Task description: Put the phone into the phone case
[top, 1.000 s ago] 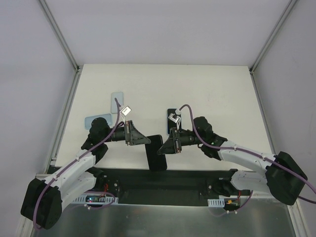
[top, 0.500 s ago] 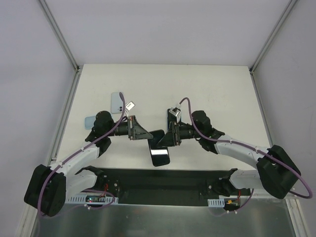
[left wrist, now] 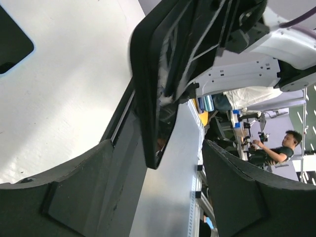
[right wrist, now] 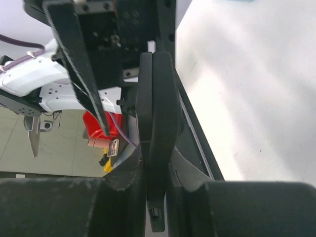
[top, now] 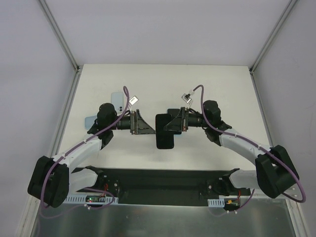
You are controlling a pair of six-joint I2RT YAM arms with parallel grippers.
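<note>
Already held up near the near edge of the table a second ago, and carried farther in: now hangs in the air at mid-table as a black slab, the phone, long side running toward the bases. Sits pinched near its far end in the jaws of the right gripper, drawn narrow and closed on it. Stands edge-on in the right wrist view, squeezed from both sides by the fingers. Shows there as two dark layers with a seam between; cannot tell whether that means a case already around it. Meets the left gripper on the other side, with jaws spread wide: hangs in the left wrist view inside the gap between the pads, touching neither. Since that earlier frame, swung inward and away from the bases with both wrists, now aimed at each other across the slab. Just behind the right gripper, flat on the table and partly hidden, a dark flat piece. Well to the left, beside the left forearm, an upper pale blue slab lying in plain sight and a lower pale blue slab partly covered by the arm, both flat on the table and well apart from the phone.
</note>
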